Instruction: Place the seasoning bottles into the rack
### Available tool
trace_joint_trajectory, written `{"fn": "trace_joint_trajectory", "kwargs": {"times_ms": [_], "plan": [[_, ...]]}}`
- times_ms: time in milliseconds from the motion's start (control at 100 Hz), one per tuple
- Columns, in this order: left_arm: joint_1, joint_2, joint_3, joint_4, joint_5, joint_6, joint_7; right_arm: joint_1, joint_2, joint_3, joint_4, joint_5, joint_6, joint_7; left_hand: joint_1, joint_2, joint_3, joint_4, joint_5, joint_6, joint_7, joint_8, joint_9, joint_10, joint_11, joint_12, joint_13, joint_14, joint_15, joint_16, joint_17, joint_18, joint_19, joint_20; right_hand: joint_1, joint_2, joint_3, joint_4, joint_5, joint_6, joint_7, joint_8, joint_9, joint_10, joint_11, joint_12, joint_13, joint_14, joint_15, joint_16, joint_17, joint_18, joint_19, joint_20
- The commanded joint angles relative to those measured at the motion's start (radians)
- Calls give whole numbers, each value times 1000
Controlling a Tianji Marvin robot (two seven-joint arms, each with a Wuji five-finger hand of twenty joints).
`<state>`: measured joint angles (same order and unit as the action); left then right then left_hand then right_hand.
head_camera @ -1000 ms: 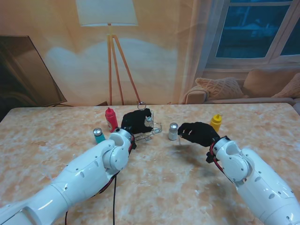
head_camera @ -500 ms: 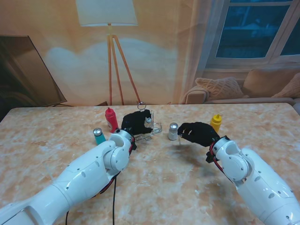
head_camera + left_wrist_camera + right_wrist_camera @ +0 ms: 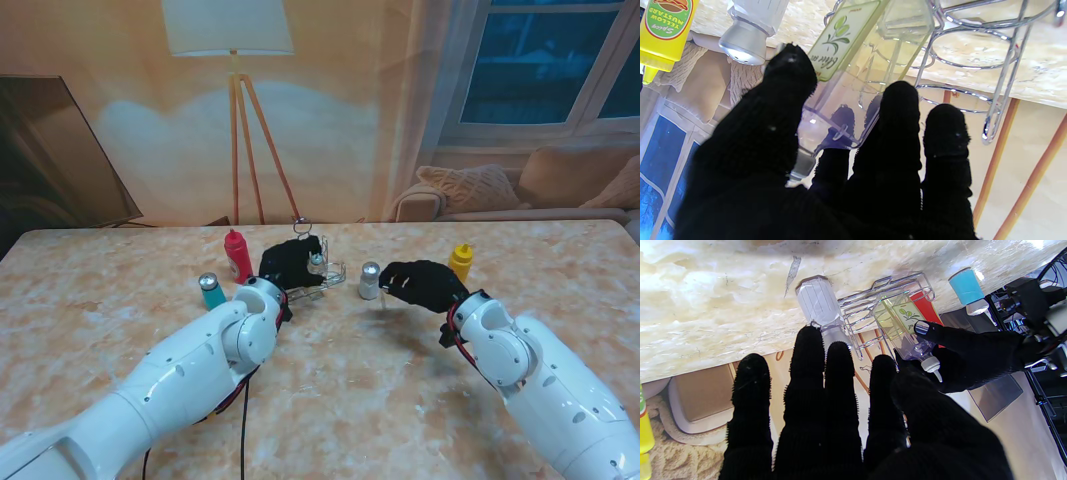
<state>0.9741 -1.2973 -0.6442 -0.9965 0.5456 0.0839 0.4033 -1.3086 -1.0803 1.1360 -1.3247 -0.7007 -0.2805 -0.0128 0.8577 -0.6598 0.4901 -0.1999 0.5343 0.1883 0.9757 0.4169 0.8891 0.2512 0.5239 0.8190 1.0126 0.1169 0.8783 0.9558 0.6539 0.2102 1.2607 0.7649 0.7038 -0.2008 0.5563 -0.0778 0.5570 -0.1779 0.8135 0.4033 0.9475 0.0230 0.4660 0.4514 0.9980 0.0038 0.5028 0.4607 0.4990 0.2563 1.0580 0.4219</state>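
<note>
My left hand (image 3: 288, 263) is shut on a clear olive-oil bottle (image 3: 316, 262) with a green label. The bottle (image 3: 846, 76) is tilted, its base among the wire rings of the chrome rack (image 3: 973, 50). From the right wrist, the same bottle (image 3: 903, 330) leans in the rack (image 3: 867, 300) with my left hand (image 3: 973, 353) around its neck end. My right hand (image 3: 422, 283) is open, fingers spread just to the right of a white shaker (image 3: 369, 280) with a silver cap. Its fingertips (image 3: 808, 340) reach close to the shaker (image 3: 818, 305); I cannot tell if they touch.
A red bottle (image 3: 237, 253) stands left of the rack (image 3: 330, 275), and a teal shaker (image 3: 210, 290) stands nearer to me on the left. A yellow mustard bottle (image 3: 460, 261) stands behind my right hand. A floor lamp's legs rise beyond the table's far edge.
My left hand has eased the olive-oil bottle slightly down toward the rack. The right hand has not visibly moved.
</note>
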Motion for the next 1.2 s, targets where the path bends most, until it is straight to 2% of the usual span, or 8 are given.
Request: {"fn": "trace_joint_trajectory", "kwargs": {"times_ms": [0,610,880,1190], "plan": [[6,-7,-5,-14,-19,14,-28,-5,-3,-4,0,-1,1,16,147,100,159,22,47,-170,235,36,50,-77,84,35,1,-30,1,11,7,-21,-2,16,23,-25,-6,-18,5,-25,13,-1,25,-23,10,27,18,-14,9,24,-14,16,6,14],[5,10,-11,-21,-40,-10,-96,-7,-3,-3,-2,-2,2,16,143,77,167,10,92,-202,189,23,98,-109,-4,-3,12,6,-120,-66,4,-11,-70,-41,23,-25,-6,-18,7,-25,14,-1,26,-24,11,27,18,-15,9,24,-13,16,7,15],[-3,18,-22,-9,-62,-83,-127,-5,-3,-4,-1,-1,3,17,132,63,187,3,113,-221,173,21,116,-119,-37,-21,19,11,-163,-96,15,-9,-93,-69,23,-25,-7,-18,7,-25,14,0,26,-23,10,27,18,-15,9,24,-13,17,7,15],[-7,29,-30,-12,-70,-101,-161,-5,-3,-4,-1,-1,3,16,129,53,197,-1,114,-222,170,23,121,-121,-51,-26,16,19,-179,-103,11,-5,-102,-76,24,-25,-6,-18,6,-26,14,-1,25,-24,10,27,18,-14,9,24,-13,16,7,15]]}}
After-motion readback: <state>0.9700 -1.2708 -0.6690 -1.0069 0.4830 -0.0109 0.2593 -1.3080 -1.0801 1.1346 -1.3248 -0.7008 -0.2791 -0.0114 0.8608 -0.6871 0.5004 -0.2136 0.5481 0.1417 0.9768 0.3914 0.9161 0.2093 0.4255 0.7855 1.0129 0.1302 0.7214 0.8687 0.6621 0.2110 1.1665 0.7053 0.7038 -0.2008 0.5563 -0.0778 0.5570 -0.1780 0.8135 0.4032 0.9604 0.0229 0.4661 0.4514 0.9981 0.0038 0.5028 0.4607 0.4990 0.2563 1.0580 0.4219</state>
